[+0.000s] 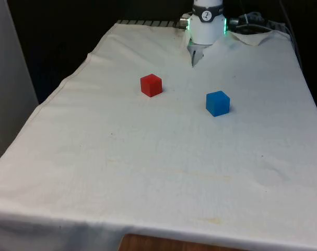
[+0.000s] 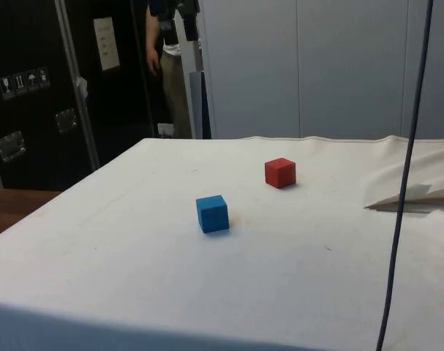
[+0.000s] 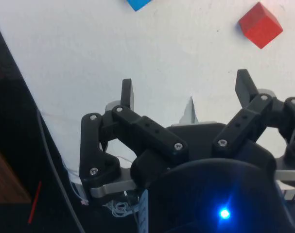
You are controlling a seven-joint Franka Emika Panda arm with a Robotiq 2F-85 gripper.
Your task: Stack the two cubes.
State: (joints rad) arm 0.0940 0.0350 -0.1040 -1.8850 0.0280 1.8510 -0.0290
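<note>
Blue cube [image 1: 218, 103] apart from red cube [image 1: 151, 84], person [image 2: 172, 51] beyond table.

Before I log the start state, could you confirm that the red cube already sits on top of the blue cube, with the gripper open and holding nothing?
Not quite: the red cube is not on the blue cube. In the front view both rest on the white cloth, apart from each other. The rest holds: the wrist view shows the gripper open and holding nothing.

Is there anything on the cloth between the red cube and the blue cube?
No. Between the red cube and the blue cube lies only bare white cloth; the front view and the side view both show this, with the cubes standing apart.
</note>
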